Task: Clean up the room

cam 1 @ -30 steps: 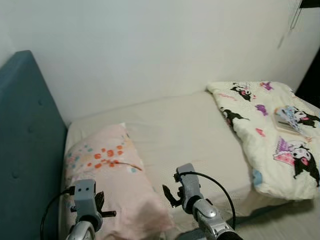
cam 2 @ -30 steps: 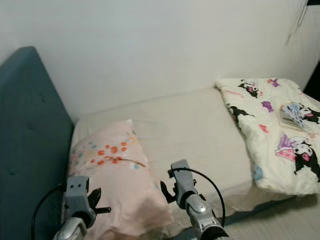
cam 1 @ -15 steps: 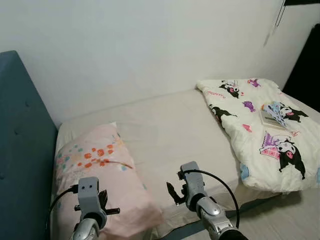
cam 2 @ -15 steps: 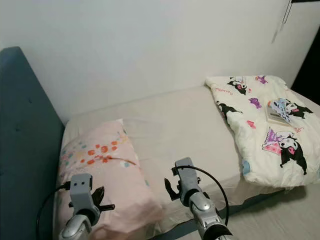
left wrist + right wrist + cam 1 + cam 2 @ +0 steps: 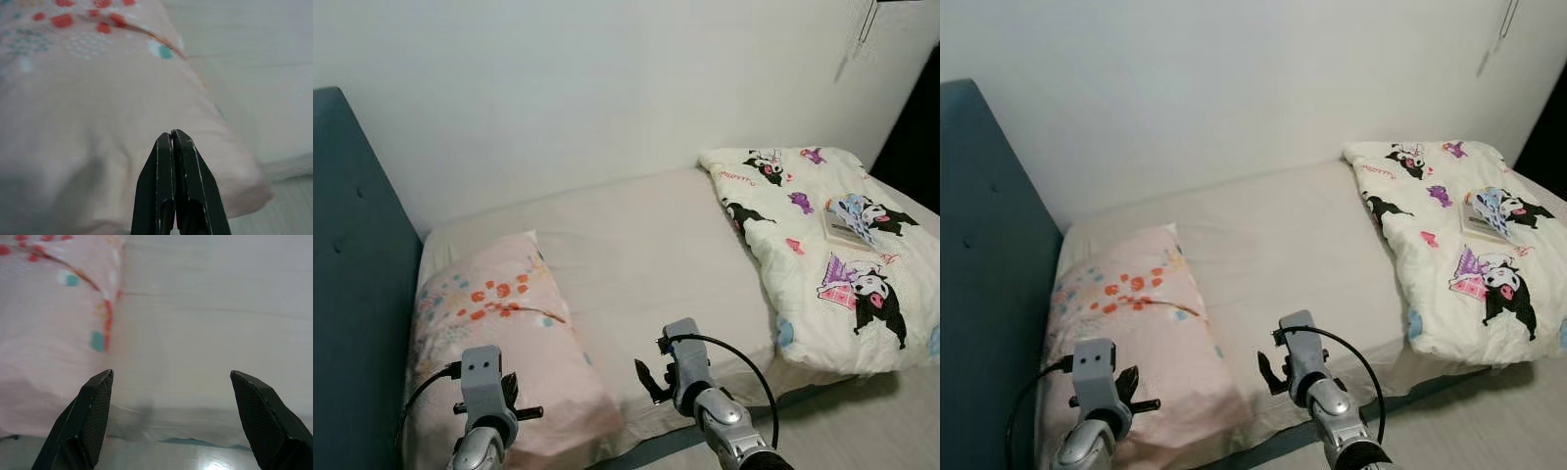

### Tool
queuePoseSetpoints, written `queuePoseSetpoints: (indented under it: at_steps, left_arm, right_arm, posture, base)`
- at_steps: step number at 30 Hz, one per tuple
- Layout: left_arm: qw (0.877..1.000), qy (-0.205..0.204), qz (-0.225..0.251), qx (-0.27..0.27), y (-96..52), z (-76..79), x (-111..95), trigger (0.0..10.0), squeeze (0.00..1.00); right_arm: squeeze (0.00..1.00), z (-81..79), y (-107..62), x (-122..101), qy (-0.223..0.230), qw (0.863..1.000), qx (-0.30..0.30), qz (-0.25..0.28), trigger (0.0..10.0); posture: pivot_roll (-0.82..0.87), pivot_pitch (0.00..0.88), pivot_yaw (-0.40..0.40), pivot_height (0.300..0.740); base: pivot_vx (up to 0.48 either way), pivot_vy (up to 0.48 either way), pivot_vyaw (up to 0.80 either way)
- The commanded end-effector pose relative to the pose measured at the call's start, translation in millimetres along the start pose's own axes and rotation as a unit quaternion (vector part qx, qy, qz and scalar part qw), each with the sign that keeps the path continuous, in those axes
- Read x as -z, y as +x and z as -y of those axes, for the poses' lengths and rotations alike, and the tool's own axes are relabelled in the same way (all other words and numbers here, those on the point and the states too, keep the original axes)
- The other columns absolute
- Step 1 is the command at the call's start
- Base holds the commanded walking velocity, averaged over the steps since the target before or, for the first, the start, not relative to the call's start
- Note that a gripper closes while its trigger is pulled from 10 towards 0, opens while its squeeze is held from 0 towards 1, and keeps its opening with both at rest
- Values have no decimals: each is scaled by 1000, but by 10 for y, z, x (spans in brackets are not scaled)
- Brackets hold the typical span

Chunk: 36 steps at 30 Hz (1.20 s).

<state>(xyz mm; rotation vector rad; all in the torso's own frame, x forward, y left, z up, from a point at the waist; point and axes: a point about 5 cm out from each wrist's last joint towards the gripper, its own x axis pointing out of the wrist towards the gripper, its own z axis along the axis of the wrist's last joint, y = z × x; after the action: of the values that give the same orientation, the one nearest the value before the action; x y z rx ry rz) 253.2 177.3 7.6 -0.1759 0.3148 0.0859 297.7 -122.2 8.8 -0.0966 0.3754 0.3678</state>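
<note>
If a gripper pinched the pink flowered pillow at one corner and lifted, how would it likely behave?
The pink flowered pillow looks plump and soft, so it would probably sag and dangle rather than stay flat. It is likely light for its bulk. Its smooth cloth might slip from a shallow pinch.

A bed [image 5: 646, 255] with a cream sheet carries a pink dotted pillow [image 5: 499, 333] beside the teal headboard [image 5: 357, 294] and a folded cartoon-print quilt [image 5: 822, 245] farther along.

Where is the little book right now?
The book lies on the cartoon blanket at the bed's right end, far from the pink pillow by the blue headboard.
</note>
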Motion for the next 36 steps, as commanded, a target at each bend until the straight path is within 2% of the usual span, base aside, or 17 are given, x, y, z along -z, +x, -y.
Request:
queuePoseSetpoints:
  at_steps: [1, 10, 15, 16, 29, 36]
  left_arm:
    - [1000, 1, -5, -10, -7, -20, 0, 10000, 0]
    - [1000, 5, -11, -15, 0, -24, 4, 10000, 0]
    - [1000, 6, -12, -18, 14, -27, -10, 10000, 0]
    - [1000, 10, -11, -13, 16, -13, -20, 10000, 0]
    - [1000, 23, -5, -6, 14, -1, -42, 10000, 0]
    - [1000, 14, 0, -8, 10, -12, -59, 10000, 0]
  right_arm:
    - [0, -15, -2, 11, 4, 1000, -2, -2, 10000]
    - [0, -10, -8, 24, 6, 1000, 1, -4, 10000]
    - [0, -3, -7, 11, -13, 1000, -2, -3, 10000]
    - [0, -13, -4, 3, -25, 1000, -8, -3, 10000]
    - [0, -40, 1, 2, -25, 1000, -13, -2, 10000]
    - [0, -29, -2, 2, -8, 1000, -11, 0, 10000]
  posture:
    - [26, 72, -10, 740]
    - [24, 73, -9, 740]
    - [23, 75, -8, 740]
    - [24, 74, -8, 740]
    - [27, 77, -8, 740]
    - [25, 70, -9, 740]
  base:
    - [0, 0, 0]
    - [0, 0, 0]
    - [0, 0, 0]
    - [0, 0, 800]
    - [0, 0, 800]
    - [0, -85, 77]
